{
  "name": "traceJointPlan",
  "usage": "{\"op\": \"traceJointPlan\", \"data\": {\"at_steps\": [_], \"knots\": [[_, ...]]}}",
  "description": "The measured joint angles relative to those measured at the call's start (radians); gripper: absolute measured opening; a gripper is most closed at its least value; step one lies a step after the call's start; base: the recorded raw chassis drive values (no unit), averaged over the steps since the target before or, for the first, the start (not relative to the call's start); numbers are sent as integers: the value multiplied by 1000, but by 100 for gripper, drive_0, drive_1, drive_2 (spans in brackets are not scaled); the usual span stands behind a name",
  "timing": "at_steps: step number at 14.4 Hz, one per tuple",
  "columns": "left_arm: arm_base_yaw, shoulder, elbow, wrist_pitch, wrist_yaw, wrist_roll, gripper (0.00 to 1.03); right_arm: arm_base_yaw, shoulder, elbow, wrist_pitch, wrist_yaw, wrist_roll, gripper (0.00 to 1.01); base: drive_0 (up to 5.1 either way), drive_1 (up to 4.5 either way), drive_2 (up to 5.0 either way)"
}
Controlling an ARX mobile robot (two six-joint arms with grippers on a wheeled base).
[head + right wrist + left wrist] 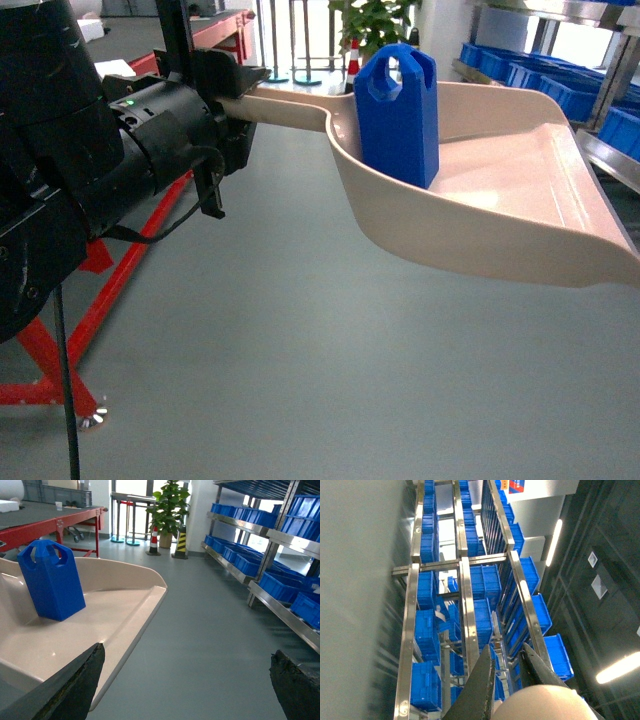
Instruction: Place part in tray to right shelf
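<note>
The beige-pink tray [520, 190] hangs level in the air, its long handle [285, 108] running left into my left gripper [235, 105], which is shut on it. The blue part [398, 115] stands upright inside the tray, near the back wall. In the left wrist view the gripper [507, 650] clamps the handle's rounded end [540, 705]. My right gripper [186, 650] is open and empty, just right of the tray's [115, 605] side rim, with the part [50, 580] to its left. A steel rail of the right shelf [608, 155] shows beyond the tray's mouth.
Steel racks holding blue crates [280, 587] line the right side. A red-framed table [150, 230] stands behind my left arm. A potted plant [167, 510] and a striped cone [180, 542] stand at the far end. Grey floor [300, 350] lies below the tray.
</note>
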State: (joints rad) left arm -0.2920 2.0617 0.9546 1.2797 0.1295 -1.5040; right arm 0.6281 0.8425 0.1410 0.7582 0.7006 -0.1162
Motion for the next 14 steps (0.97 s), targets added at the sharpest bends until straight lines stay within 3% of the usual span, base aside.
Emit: {"op": "traceJointPlan", "data": {"at_steps": [14], "knots": [[0, 0, 1, -3, -2, 0, 12, 0, 1, 0, 0, 0, 0, 98, 6, 435, -423]]}}
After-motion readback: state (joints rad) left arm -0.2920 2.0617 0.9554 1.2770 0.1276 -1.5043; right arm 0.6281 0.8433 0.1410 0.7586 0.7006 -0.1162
